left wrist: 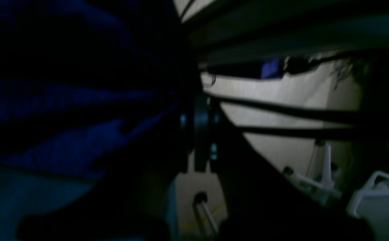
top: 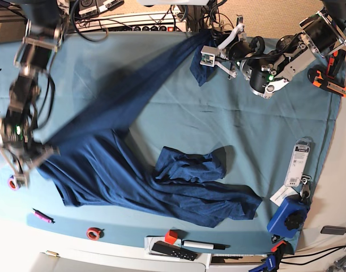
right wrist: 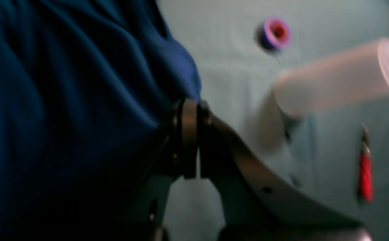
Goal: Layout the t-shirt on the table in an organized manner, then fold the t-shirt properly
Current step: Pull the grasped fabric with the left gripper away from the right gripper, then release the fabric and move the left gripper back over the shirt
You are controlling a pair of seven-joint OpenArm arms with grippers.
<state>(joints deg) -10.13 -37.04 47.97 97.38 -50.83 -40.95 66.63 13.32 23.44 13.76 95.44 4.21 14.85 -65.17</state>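
Though apart — arms (top: 25,102) t-shirt (top: 122,170)-linked

Count, base view unless noted.

Garments: one, the large dark blue heathered knit t-shirt (top: 133,164).

Worktops: one, the wide worktop under a light teal-blue cloth (top: 218,124).

Robot arms: two, each ending in one gripper: left gripper (top: 209,56), right gripper (top: 39,153).

Tape rolls: two, one small red ring (top: 94,233) by the near edge and one purple ring with a pink-red core (top: 12,182), which also shows in the right wrist view (right wrist: 274,32).

Pens or markers: two, one pink (top: 42,216), one black-and-white (top: 203,245).

Small red blocks: one (top: 171,237).

Flat black remote-like bars: one (top: 173,250).

White packaged cards: two, (top: 299,162) and (top: 283,195).

Blue rounded devices: one (top: 289,215).
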